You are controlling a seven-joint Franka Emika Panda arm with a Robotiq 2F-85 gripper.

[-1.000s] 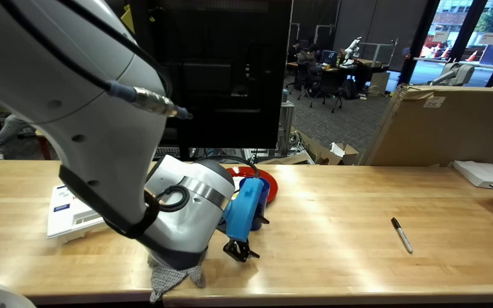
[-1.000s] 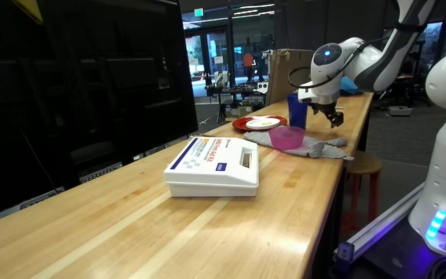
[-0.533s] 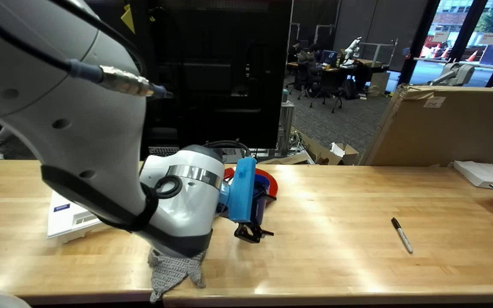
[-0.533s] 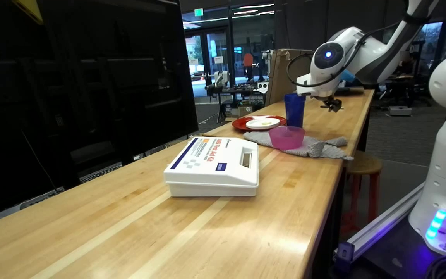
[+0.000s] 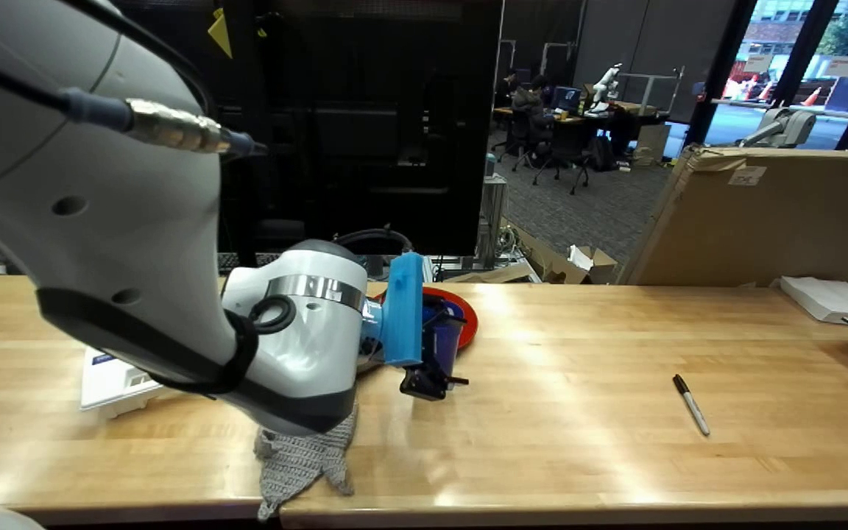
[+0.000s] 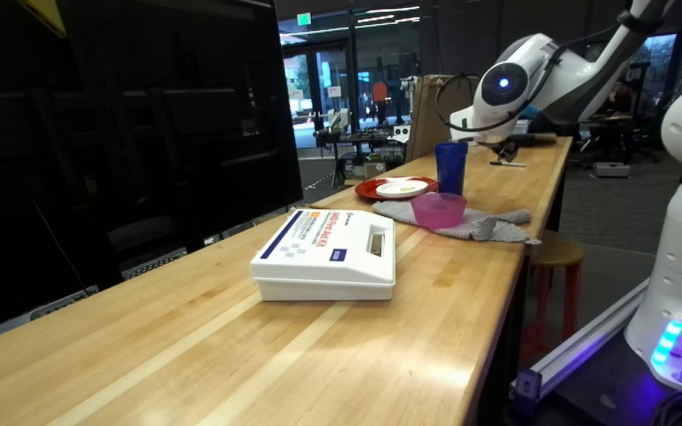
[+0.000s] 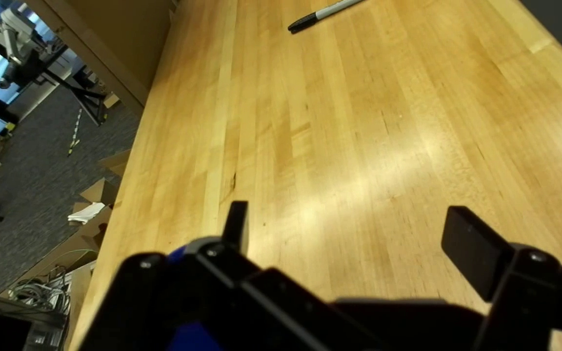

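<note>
Step, as judged: free positioning of the claw [image 7: 347, 224] above the tabletop [image 7: 349, 146], close by the cup [image 6: 450, 170]. Best practice: small, slow moves; jaws kept clear of the cup's rim, as a sideways knock would likely tip it; angle settled before any lowering.

Claw: one; jaws spread wide, nothing held, tabletop showing between. Contact: none visible; the jaw at left in the wrist view partly hides the cup, so touch cannot be ruled out.

Cup: one, blue, upright; in an exterior view, right of the plate [image 6: 364, 190], beyond the bowl [image 6: 437, 214].

Pen [image 5: 691, 405]: one, capped; well right of the claw in an exterior view.
</note>
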